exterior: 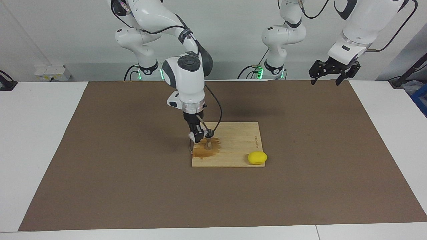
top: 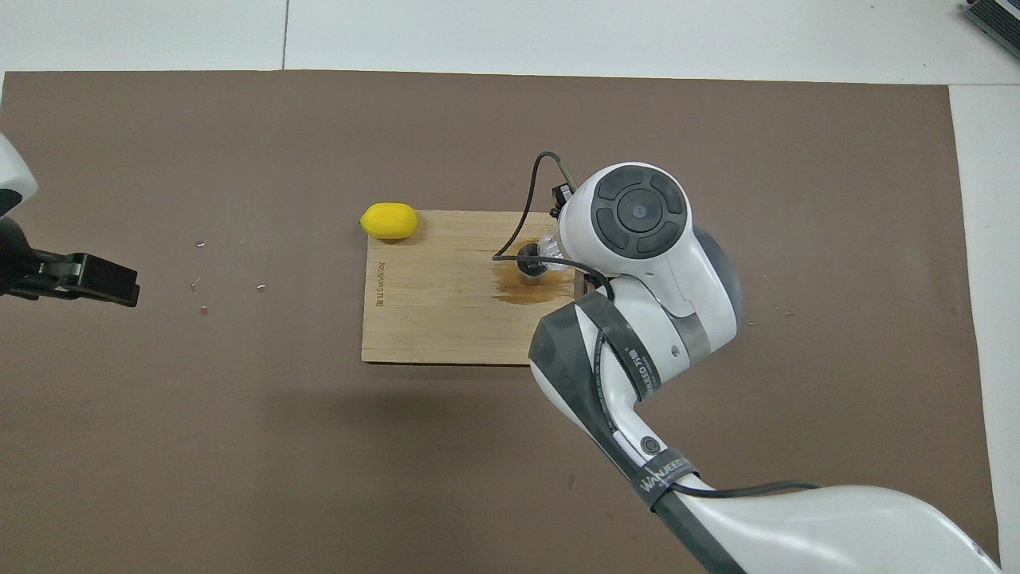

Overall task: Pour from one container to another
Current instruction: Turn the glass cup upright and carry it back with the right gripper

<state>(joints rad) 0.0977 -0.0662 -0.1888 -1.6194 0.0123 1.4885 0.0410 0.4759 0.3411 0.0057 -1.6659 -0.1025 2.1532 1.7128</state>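
The right gripper (exterior: 199,135) is clamping the glass tumbler (top: 551,249), tilting it over the steel jigger (exterior: 208,140). The jigger is standing upright in a brown puddle (exterior: 204,150) on the wooden board (exterior: 237,143). A yellow lump (exterior: 257,157) is lying at the board's corner. The left gripper (exterior: 333,74) is waiting with fingers spread, over the brown mat's (exterior: 116,166) edge.

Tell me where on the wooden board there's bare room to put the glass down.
The board is bare between the steel jigger and the yellow lump, and along its edge nearest the robots. It is crowded at the right arm's end, where the right gripper holds the glass over the jigger and a brown spill.
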